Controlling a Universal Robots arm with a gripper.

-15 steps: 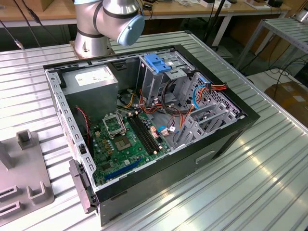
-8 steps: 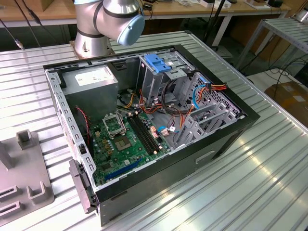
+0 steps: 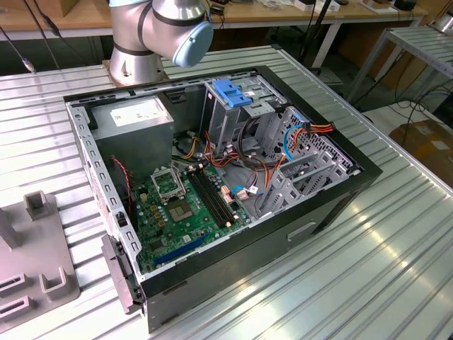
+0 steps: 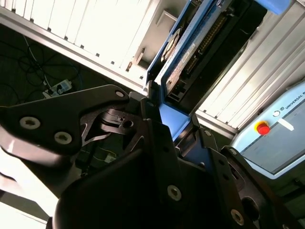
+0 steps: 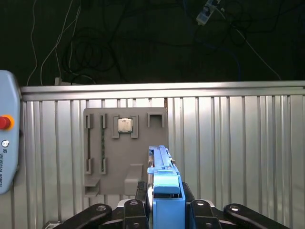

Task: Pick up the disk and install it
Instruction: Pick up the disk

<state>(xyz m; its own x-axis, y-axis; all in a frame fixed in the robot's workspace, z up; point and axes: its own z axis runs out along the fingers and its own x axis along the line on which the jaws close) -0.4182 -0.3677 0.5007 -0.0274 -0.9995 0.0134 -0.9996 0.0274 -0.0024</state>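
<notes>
My gripper (image 5: 167, 209) is shut on the disk (image 5: 164, 179), which stands edge-on between the black fingers (image 5: 135, 210), its bright blue carrier facing the camera. In the second wrist view the gripper (image 4: 178, 128) clamps the blue carrier's end, and the disk (image 4: 190, 55) shows its dark face and a row of connector pins. The disk hangs above the ribbed metal table (image 5: 238, 143), near a grey fixture plate (image 5: 125, 150). In the exterior view, the open computer case (image 3: 212, 177) lies on the table, with its tall metal drive cage (image 3: 233, 117) topped by a blue latch (image 3: 231, 92).
The arm's base (image 3: 152, 35) stands behind the case. A grey fixture plate (image 3: 32, 262) with a small chip (image 5: 125, 125) sits by the table edge. A pendant with a red button (image 5: 5, 138) lies on the table. Cables (image 5: 95, 52) trail on the dark floor beyond.
</notes>
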